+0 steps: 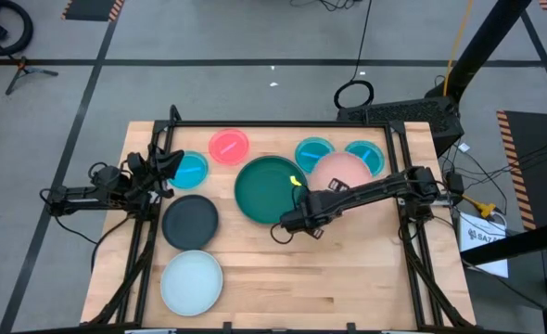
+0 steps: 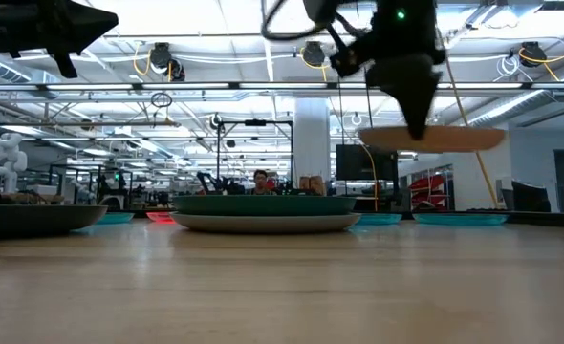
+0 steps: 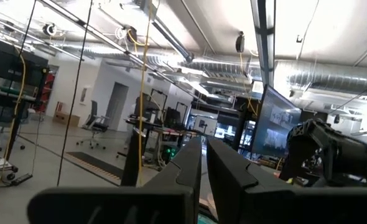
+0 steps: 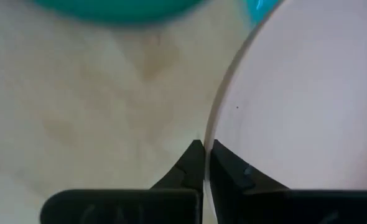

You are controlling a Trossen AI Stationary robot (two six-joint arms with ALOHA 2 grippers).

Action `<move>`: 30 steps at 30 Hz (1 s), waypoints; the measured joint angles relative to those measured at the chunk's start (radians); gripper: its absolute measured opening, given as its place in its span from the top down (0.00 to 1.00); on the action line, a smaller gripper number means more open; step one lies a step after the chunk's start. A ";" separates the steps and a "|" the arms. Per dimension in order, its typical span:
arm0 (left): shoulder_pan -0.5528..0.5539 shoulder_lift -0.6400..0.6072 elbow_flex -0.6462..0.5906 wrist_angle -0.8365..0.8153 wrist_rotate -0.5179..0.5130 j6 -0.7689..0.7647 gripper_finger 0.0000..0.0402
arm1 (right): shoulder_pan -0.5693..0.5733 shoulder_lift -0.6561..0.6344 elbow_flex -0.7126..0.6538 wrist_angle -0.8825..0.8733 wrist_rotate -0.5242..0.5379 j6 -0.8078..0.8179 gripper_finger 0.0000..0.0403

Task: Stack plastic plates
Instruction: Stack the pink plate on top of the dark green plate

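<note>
1. Right gripper (image 4: 203,149): its jaws are clamped on the rim of the salmon-pink plate (image 4: 308,93). In the low view the plate hangs level in the air, clear of the table (image 1: 348,269).
2. From above, the salmon-pink plate sits over the gap between the dark green plate (image 1: 266,188) and two bright blue plates (image 1: 312,151) at the far right of the table.
3. The dark green plate rests near the table's centre. The low view shows it seated on a pale grey plate (image 2: 263,224).
4. Left gripper (image 3: 203,165): jaws nearly together, a narrow gap between them, nothing held. It waits at the table's left edge, raised and pointing out into the room.
5. A third bright blue plate (image 1: 190,169) lies just beside the left arm. The pink-red plate (image 1: 228,145) lies near the far edge.
6. The black plate (image 1: 190,222) lies left of centre. The pale blue plate (image 1: 192,282) lies at the near left, just beside the black one.
</note>
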 joint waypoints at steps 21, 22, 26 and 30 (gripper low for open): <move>0.000 0.000 0.000 0.010 0.000 -0.002 0.92 | -0.055 0.069 0.134 0.736 0.061 -0.749 0.99; 0.000 0.000 0.000 0.010 0.000 -0.002 0.92 | -0.059 0.082 0.134 0.738 0.046 -0.763 0.99; 0.000 0.000 0.000 0.010 0.000 -0.001 0.92 | -0.073 0.128 0.134 0.738 0.035 -0.813 0.99; 0.000 0.000 0.000 0.009 0.000 0.001 0.92 | -0.088 0.167 0.133 0.734 0.002 -0.844 0.99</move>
